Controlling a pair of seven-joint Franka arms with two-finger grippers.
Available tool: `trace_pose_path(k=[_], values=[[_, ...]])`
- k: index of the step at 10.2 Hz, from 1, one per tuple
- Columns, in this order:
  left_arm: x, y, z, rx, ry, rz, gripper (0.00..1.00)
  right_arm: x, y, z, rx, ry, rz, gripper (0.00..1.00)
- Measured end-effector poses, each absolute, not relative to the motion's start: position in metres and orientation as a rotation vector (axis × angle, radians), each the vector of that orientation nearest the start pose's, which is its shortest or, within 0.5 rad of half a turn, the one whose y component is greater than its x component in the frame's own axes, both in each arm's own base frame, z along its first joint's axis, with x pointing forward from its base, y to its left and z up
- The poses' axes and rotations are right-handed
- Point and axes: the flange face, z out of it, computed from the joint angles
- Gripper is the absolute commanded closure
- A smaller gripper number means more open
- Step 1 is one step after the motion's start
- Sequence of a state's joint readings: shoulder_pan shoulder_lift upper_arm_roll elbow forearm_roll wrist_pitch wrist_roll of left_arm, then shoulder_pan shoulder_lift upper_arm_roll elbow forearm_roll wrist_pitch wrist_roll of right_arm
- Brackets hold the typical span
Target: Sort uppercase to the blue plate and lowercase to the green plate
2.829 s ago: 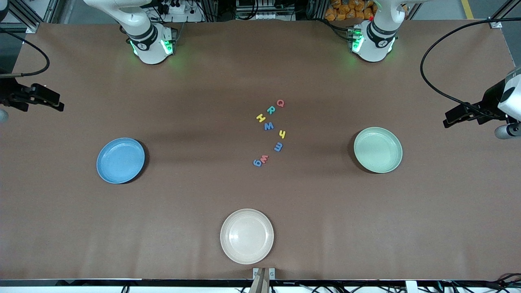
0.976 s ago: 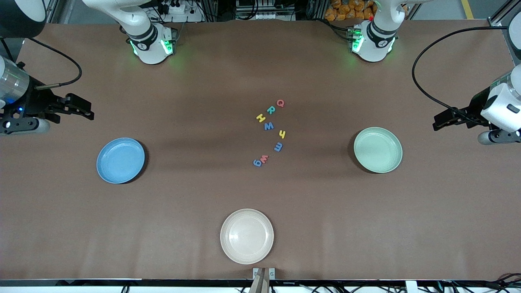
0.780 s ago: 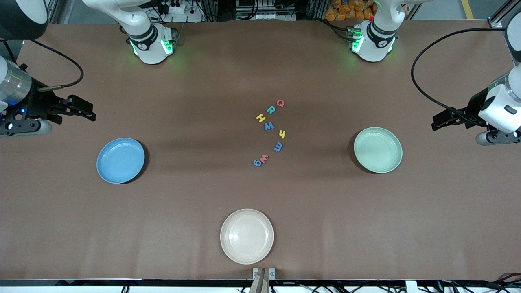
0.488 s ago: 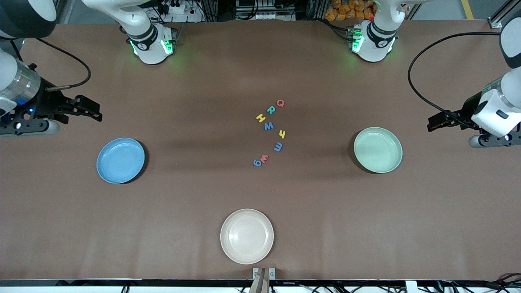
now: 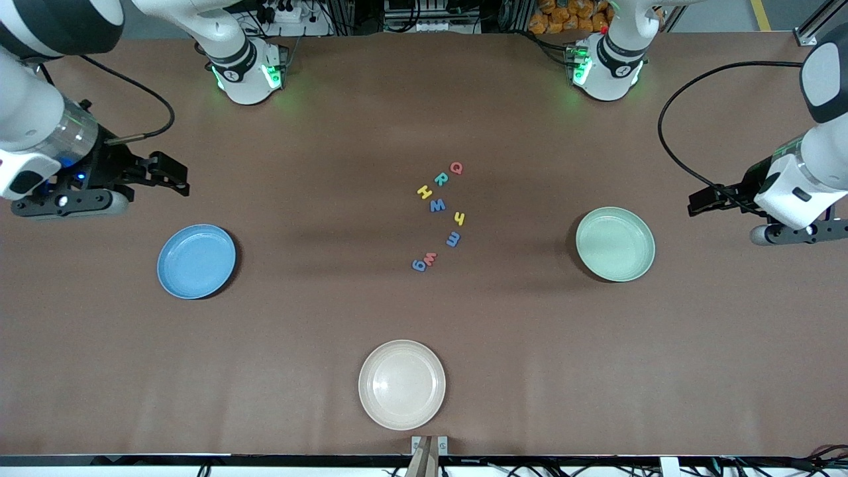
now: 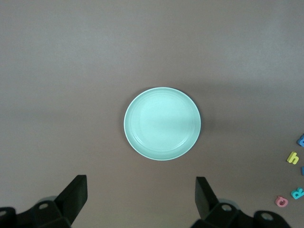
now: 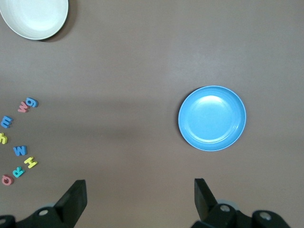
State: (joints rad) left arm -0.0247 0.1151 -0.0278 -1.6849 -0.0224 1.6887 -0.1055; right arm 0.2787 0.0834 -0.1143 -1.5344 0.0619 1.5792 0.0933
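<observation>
The left gripper [image 5: 695, 201] hangs wide open with nothing in it over bare table at the left arm's end, near the green plate [image 5: 615, 244]. The right gripper [image 5: 177, 183] (also wide open and holding nothing) hangs over bare table near the blue plate [image 5: 196, 261]. Between the 2 plates, the 8 foam letters lie in a curved line mid-table: uppercase [image 5: 438, 187] and lowercase [image 5: 440, 242] mixed. A beige plate [image 5: 401, 384] sits nearest the front camera.
</observation>
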Motion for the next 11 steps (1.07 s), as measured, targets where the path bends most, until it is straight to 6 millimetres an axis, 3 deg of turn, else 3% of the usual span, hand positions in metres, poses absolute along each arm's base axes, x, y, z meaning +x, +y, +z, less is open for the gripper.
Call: trace_pose_path(k=[3,6,11], values=[[0.589,-0.055,0.482,-3.144,-0.039,0.27,0.0,0.571,0.117,0.592,-3.092,-0.135,0.067,0.0],[0.591,-0.075,0.464,-3.14,-0.035,0.303,0.0,0.571,0.129,0.589,-3.092,-0.143,0.058,0.0],[0.596,-0.138,0.41,-3.149,0.073,0.297,0.0,0.575,0.14,0.581,-3.097,-0.082,0.057,0.0]])
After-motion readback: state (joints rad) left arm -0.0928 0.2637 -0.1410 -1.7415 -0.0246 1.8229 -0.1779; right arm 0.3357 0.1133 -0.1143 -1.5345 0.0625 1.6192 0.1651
